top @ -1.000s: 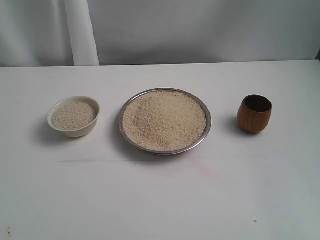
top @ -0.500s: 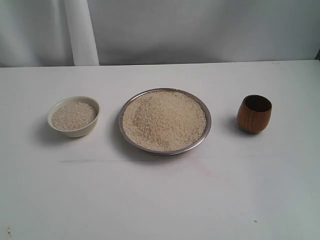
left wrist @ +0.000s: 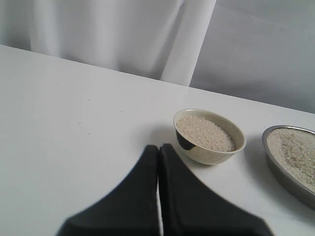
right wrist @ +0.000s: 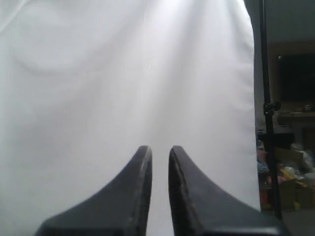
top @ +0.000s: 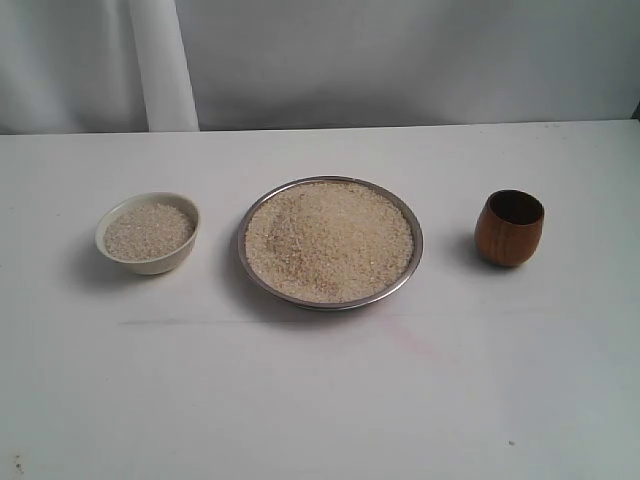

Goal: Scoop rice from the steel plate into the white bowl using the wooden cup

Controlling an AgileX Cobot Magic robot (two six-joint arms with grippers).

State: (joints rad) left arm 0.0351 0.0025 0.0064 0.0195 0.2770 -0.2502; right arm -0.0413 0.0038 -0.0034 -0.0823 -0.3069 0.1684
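The steel plate [top: 330, 304] sits mid-table, heaped with rice [top: 328, 240]. To its left stands the white bowl [top: 150, 263], nearly full of rice [top: 148, 230]. The wooden cup [top: 508, 235] stands upright and empty-looking to the right of the plate. Neither gripper shows in the exterior view. My left gripper [left wrist: 158, 147] is shut with nothing in it, hovering short of the white bowl [left wrist: 206, 155], with the plate's rim [left wrist: 288, 183] beyond. My right gripper [right wrist: 160, 150] has a narrow gap between its fingers, holds nothing, and faces a white curtain; the cup is not in its view.
The white table [top: 300, 400] carries a faint pink mark [top: 415, 342] in front of the plate. A white curtain [top: 400, 60] hangs behind the table's far edge. A dark stand [right wrist: 268, 108] and clutter show off to the side in the right wrist view.
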